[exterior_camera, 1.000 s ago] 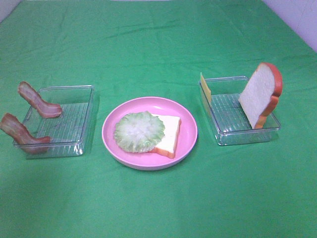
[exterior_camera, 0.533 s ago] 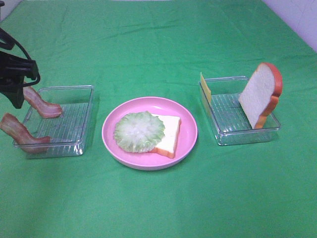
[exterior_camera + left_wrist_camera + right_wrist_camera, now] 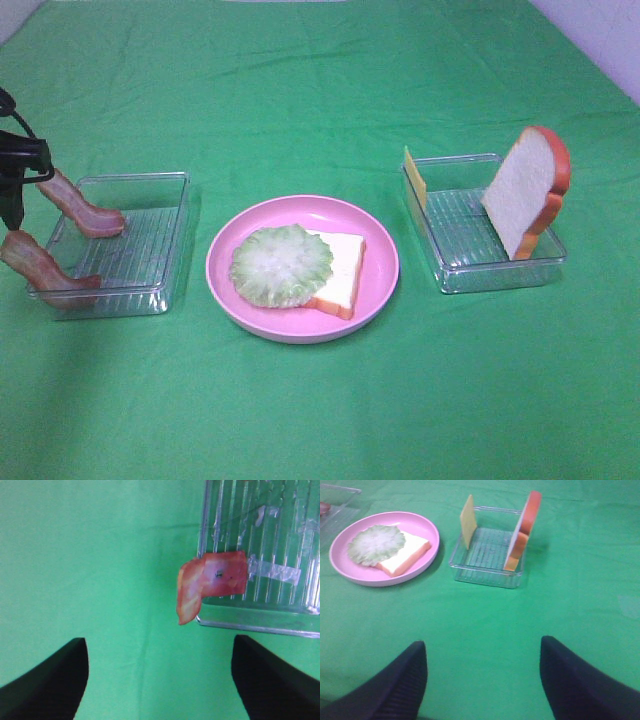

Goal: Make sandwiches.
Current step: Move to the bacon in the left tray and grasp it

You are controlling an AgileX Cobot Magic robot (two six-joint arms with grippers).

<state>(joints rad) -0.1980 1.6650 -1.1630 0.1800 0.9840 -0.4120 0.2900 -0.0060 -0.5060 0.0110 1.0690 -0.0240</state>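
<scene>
A white bread slice [image 3: 342, 270] lies on the pink plate [image 3: 300, 333] with round green lettuce [image 3: 282, 265] partly over it. Two bacon strips [image 3: 82, 207] [image 3: 42, 268] lean over the left wall of the left clear tray [image 3: 125, 250]. In the right tray [image 3: 470, 255], a yellow cheese square [image 3: 414, 178] and a second bread slice [image 3: 527, 190] stand on edge. My left gripper [image 3: 160, 680] is open just outside the tray's corner, facing a bacon strip [image 3: 212, 580]. My right gripper [image 3: 482, 680] is open, well back from the right tray [image 3: 487, 565].
Green cloth covers the whole table [image 3: 320, 90]. The left arm [image 3: 15, 165] shows only at the far left edge of the high view, beside the bacon. The right arm is outside that view. A pale wall borders the far right corner.
The left arm came into the high view at the far left, above the upper bacon strip, then shifted further left and lower. Food and trays have not moved.
</scene>
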